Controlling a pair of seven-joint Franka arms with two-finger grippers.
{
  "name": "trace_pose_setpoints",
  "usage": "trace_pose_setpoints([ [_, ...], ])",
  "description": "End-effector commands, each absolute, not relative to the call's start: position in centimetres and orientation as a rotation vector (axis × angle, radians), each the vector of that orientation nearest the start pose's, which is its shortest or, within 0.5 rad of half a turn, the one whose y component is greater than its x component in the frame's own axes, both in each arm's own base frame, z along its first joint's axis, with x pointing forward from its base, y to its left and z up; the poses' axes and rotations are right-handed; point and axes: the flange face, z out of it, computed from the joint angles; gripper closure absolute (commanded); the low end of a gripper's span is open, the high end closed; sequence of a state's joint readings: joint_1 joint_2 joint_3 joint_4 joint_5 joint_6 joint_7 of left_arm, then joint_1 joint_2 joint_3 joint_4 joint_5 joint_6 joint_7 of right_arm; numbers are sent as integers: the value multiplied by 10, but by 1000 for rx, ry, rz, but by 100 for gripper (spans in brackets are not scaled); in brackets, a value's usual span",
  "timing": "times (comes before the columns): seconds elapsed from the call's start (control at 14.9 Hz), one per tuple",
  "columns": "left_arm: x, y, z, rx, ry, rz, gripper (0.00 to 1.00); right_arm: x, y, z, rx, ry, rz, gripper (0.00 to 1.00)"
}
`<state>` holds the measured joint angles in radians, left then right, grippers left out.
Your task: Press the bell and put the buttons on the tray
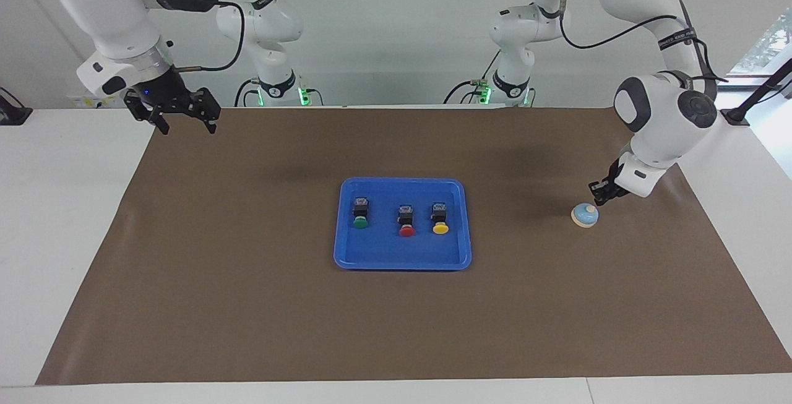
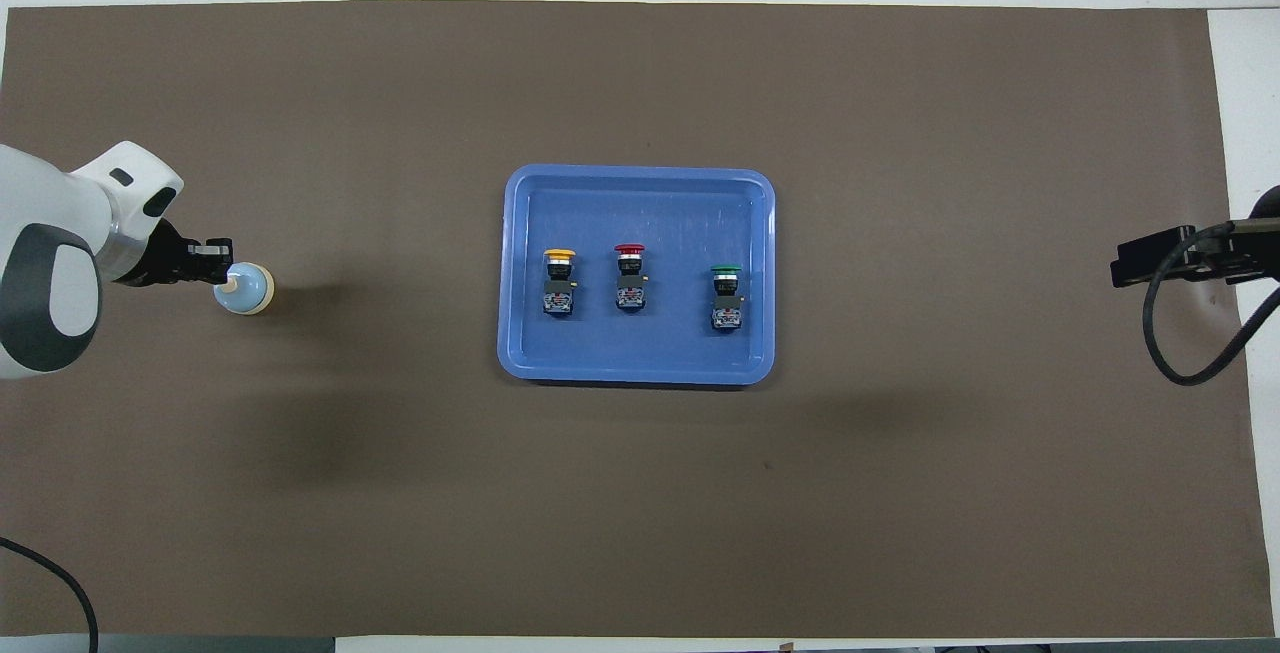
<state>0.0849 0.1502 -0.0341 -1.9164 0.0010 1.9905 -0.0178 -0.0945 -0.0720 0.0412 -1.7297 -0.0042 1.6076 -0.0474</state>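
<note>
The light-blue bell (image 1: 585, 214) (image 2: 246, 290) stands on the brown mat toward the left arm's end of the table. My left gripper (image 1: 599, 197) (image 2: 221, 264) hangs just above the bell's knob, apart from it, fingertips together and holding nothing. The blue tray (image 1: 383, 250) (image 2: 640, 201) lies mid-table. Three buttons lie in it in a row: green (image 1: 360, 213) (image 2: 726, 298), red (image 1: 406, 221) (image 2: 629, 278) and yellow (image 1: 440, 219) (image 2: 559, 283). My right gripper (image 1: 187, 125) waits open and raised over the middle of the mat's edge by the right arm's base.
A brown mat (image 1: 247, 305) covers most of the white table. A black cable (image 2: 1190, 333) loops by the right arm's end. A black clamp (image 1: 12, 113) sits on the white table edge near the right arm's base.
</note>
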Motion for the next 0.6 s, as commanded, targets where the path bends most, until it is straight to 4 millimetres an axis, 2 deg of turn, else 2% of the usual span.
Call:
trace_pose_setpoints([
  [0.0,572,27,464,-3142,-104,125,0,525,-28,593,-3127,28,90,0],
  [0.2,549,25,515,-3140,-107,80,0,525,-28,593,-3127,28,90,0],
  [0.4,529,16,538,-3137,-80,123,0,525,-28,593,-3127,28,90,0],
  [0.54,524,6,553,-3135,-56,135,0,525,-28,593,-3127,28,90,0],
])
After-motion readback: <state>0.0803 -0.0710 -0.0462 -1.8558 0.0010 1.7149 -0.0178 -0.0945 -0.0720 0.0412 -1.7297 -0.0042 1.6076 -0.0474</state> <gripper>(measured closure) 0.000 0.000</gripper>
